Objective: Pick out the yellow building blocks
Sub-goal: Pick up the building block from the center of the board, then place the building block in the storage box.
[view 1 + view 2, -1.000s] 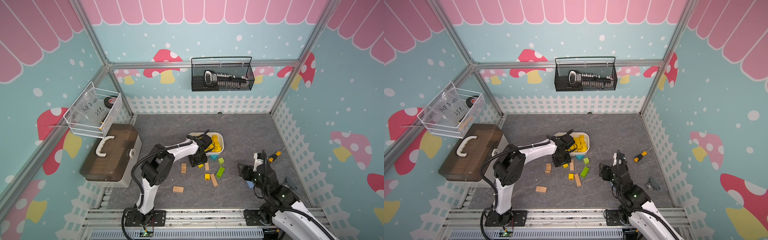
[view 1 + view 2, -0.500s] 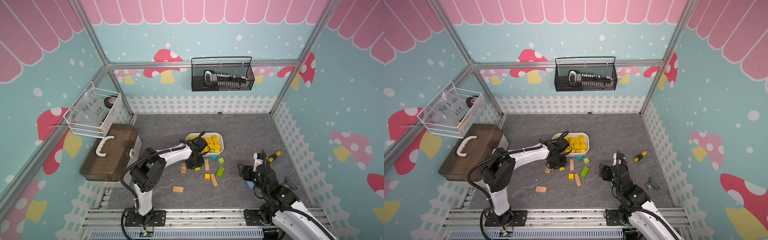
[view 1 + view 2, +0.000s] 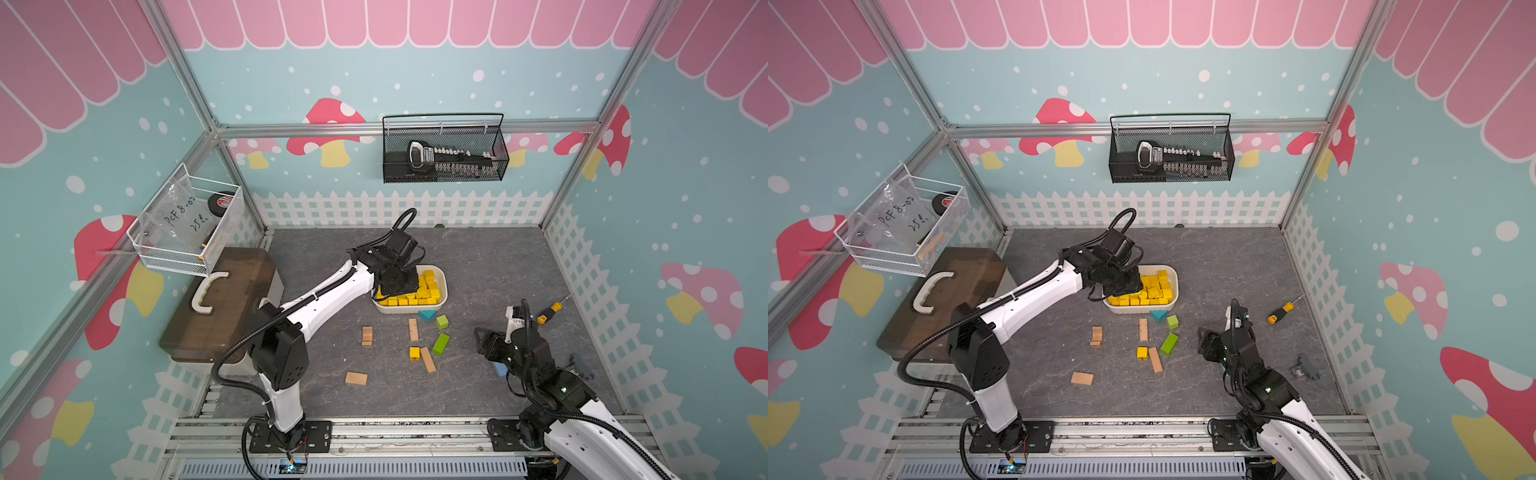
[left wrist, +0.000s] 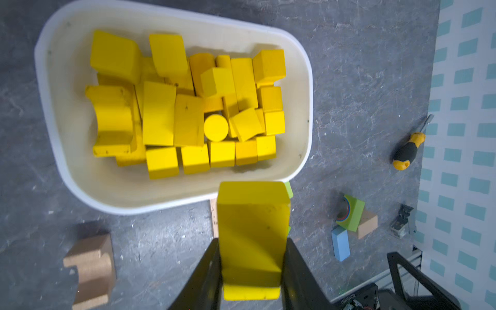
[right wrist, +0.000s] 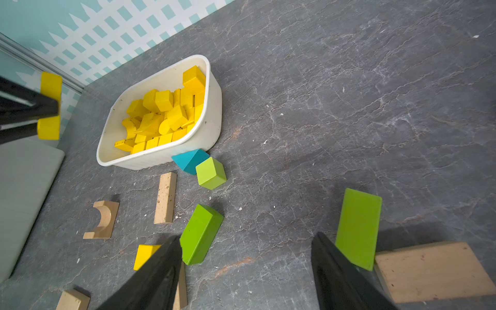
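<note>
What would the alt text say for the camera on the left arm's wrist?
The left tool clamps a yellow bar near a white tub heaped with yellow blocks. On the grey floor around lie a tan arch block, a green block, a blue block and a screwdriver.

Yellow between my black fingers [image 4: 204, 276]
My bar [image 4: 252, 236] matches the yellow blocks [image 4: 188, 107] in the cream tub [image 3: 405, 309]; teal wedge [image 3: 427, 314], green cube [image 3: 442, 321] at its five o'clock.
</note>
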Tool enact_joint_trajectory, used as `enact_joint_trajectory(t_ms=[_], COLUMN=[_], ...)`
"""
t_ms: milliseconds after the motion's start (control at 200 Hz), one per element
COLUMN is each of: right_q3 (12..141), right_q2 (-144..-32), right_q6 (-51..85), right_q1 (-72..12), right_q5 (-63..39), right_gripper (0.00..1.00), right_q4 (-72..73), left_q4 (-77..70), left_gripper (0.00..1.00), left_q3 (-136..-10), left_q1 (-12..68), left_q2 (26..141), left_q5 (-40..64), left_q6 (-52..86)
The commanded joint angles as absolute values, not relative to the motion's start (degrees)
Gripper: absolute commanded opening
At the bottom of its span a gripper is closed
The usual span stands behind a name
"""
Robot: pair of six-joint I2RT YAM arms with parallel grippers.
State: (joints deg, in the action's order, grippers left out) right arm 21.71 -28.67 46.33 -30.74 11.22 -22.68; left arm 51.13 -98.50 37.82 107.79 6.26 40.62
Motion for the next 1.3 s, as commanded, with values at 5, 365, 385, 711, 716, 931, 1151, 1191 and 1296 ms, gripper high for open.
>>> enact_joint_trajectory(t_ms=[5,365,385,711,716,931,1151,1191,1296], right_q3=[21.6,21.97,21.97,22.39,22.4,22.59,22.99,23.07,23.18], right_q2=[-28.66,-30.03,-30.17,-31.89,-31.9,-32.68,-33.56,-33.66,-33.83], right_q6=[46.67,46.67,46.66,46.67,46.67,46.76,46.84,46.85,46.93], right_q1=[-30.71,-30.64,-30.69,-30.73,-30.75,-30.67,-30.76,-30.71,-30.71], right_q5=[12.5,12.65,12.67,12.48,12.48,12.48,12.39,12.4,12.39], right_gripper=[0.76,0.77,0.77,0.77,0.77,0.77,0.77,0.77,0.77], right_q4=[-22.76,-22.77,-22.69,-22.1,-22.12,-22.06,-22.06,-22.06,-22.07], left_q4=[54.27,53.26,52.92,49.3,49.3,47.39,41.87,41.89,41.87], left_gripper=[0.38,0.51,0.51,0.5,0.5,0.54,0.6,0.6,0.6], left_q3=[-102.69,-106.04,-105.4,-91.18,-90.94,-80.45,-72.16,-71.61,-70.52], left_q1=[36.86,36.32,36.34,39.24,39.39,45.45,52.32,53.56,55.74], left_q2=[114.84,120.12,119.51,106.37,106.18,99.93,96.84,97.25,99.03], left_q5=[6.16,4.88,4.92,5.9,5.89,5.95,4.37,3.38,1.13], left_q6=[35.33,34.01,34.01,32.96,32.96,33.85,37.78,38.56,40.6])
